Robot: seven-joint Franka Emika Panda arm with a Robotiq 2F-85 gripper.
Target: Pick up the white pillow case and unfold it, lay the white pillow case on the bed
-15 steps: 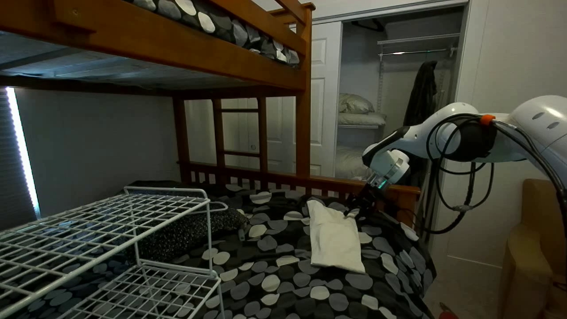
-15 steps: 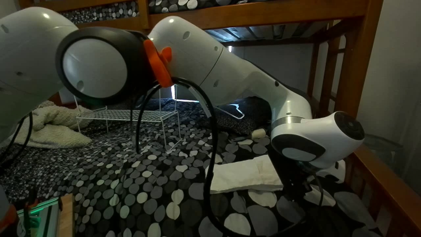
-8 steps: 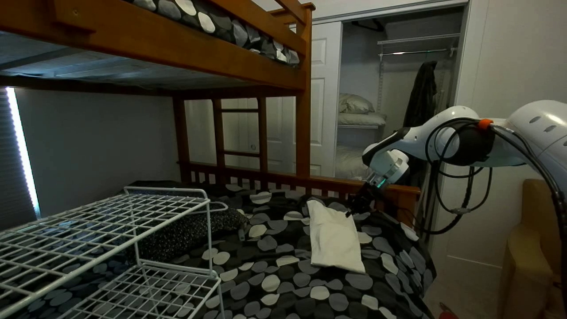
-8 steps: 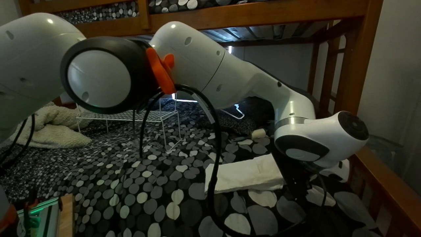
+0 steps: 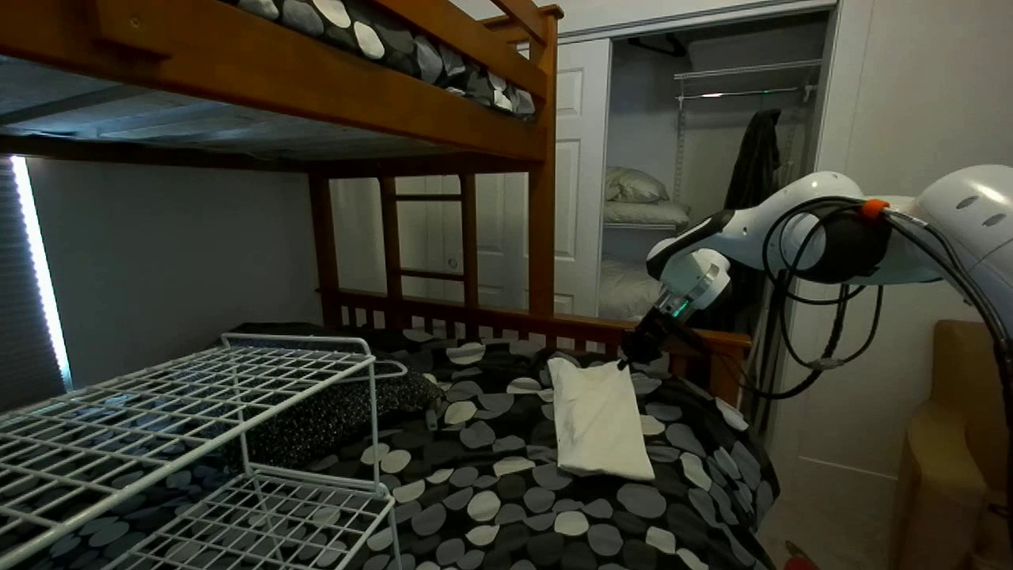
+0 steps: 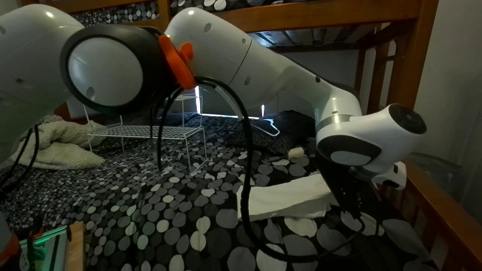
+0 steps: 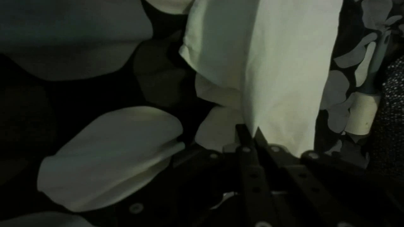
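The white pillow case lies folded and wrinkled on the bed, whose black cover has grey and white spots. My gripper is at the case's far edge in an exterior view. In the wrist view its fingertips have come together on a pinched fold of the pillow case. That pinched edge is raised a little, and the rest of the cloth still rests on the cover. In an exterior view the arm partly hides the gripper and the near end of the pillow case.
A white wire rack stands on the bed, beside a dark speckled pillow. Overhead runs the wooden upper bunk. The wooden footboard is close to the arm. A small cream-ended object lies near the dark pillow.
The jaws have closed on the edge of the pillow case. After dipping slightly, the arm has risen, and the gripped edge has come up with it.
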